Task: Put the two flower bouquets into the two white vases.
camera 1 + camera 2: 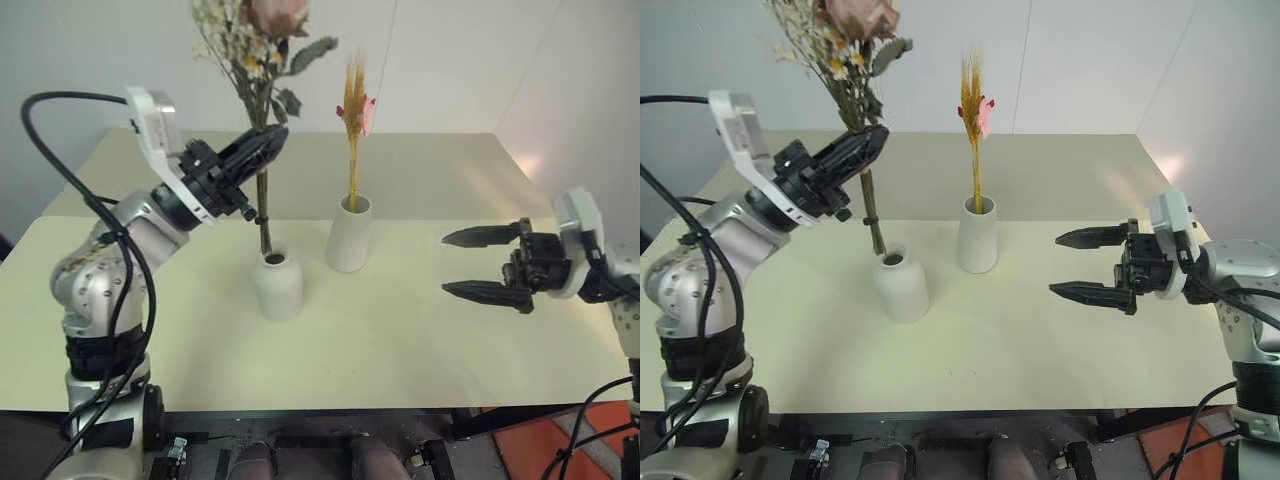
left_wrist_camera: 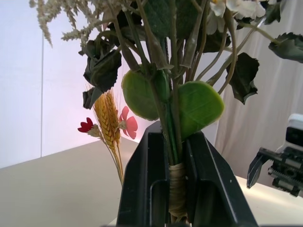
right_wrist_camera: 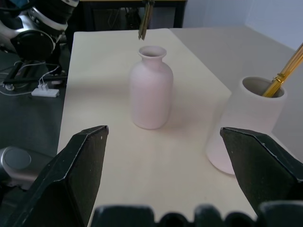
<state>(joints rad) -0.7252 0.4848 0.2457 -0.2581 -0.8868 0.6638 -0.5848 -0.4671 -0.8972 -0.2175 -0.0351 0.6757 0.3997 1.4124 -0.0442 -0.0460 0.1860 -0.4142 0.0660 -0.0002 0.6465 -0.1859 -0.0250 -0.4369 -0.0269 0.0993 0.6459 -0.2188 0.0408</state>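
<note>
Left eye view: the left gripper (image 1: 262, 142) was clamped on the brown stems of the bushy bouquet (image 1: 256, 40), holding it upright, a little tilted, with the roses and cream sprigs running off the frame at 12 o'clock. The stem ends (image 1: 265, 240) hung at or just above the mouth of the short vase (image 1: 278, 285); whether they had entered the neck could not be told. In the right wrist view the stem tips (image 3: 143, 28) showed just above and behind the vase's rim (image 3: 152, 51), apparently not touching it. In the left wrist view the two black fingers (image 2: 142, 184) pressed the wrapped stems between them, with green leaves (image 2: 199, 106) fanning out just above the fingertips.

At about 2 o'clock from the short vase, close beside it but apart, stood the tall vase (image 1: 349, 232) with the yellow stalk bunch (image 1: 353, 110) already in it, upright, its small pink flower (image 1: 366, 112) near the top.

Well off at 3 o'clock, the right gripper (image 1: 478, 262) hovered over the table (image 1: 420, 340), pointing toward the vases, its fingers spread wide and holding nothing. Both vases stood upright on the cream table.
</note>
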